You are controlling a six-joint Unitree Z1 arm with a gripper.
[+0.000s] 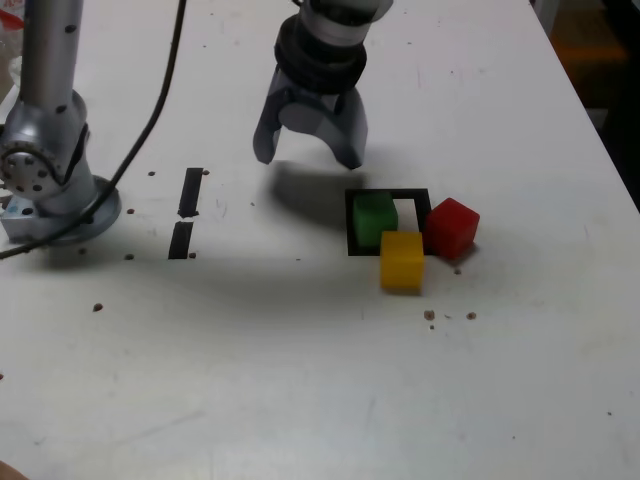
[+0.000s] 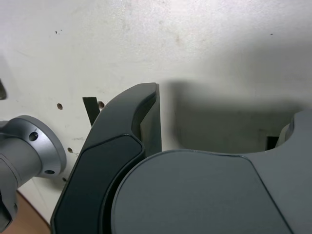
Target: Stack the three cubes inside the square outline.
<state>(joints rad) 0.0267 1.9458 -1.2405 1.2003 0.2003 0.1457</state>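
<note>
Green cube (image 1: 374, 218), yellow cube (image 1: 402, 259), red cube (image 1: 452, 227), black square outline (image 1: 388, 195), white table (image 1: 300, 350)

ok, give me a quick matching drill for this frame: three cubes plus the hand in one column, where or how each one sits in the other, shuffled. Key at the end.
Things
1. green cube
2. yellow cube
3. red cube
4. hand

Places or states
A. open, holding nothing, above the table to the exterior view's left of the outline
B. outside the square outline, at its right edge in the exterior view
C. inside the outline, in its left part in the exterior view
D. nearest the camera, over the outline's near border

Pairs: 1-C, 2-D, 3-B, 4-A
</note>
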